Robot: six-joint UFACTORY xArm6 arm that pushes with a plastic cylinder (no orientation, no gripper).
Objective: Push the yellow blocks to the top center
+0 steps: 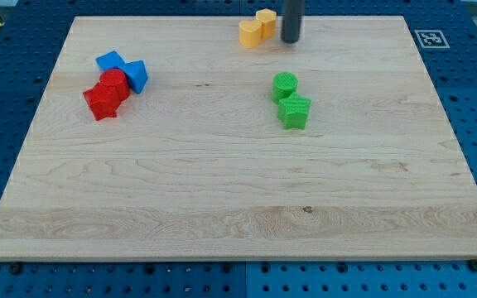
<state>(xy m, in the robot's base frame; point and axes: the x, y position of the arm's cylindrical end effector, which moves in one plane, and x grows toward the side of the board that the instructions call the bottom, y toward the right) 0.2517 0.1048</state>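
Two yellow blocks lie touching at the board's top centre: a rounded yellow block (251, 33) on the left and a hexagon-like yellow block (266, 21) just up and right of it. My tip (291, 40) stands on the board right beside them, on their right side, a small gap from the right-hand yellow block. The dark rod rises out of the view's top.
Two blue blocks (110, 61) (137, 74) and two red blocks (114, 84) (101, 103) cluster at the upper left. A green cylinder (285, 85) and a green star-shaped block (294, 111) touch right of centre. The wooden board (238, 207) sits on a blue pegboard.
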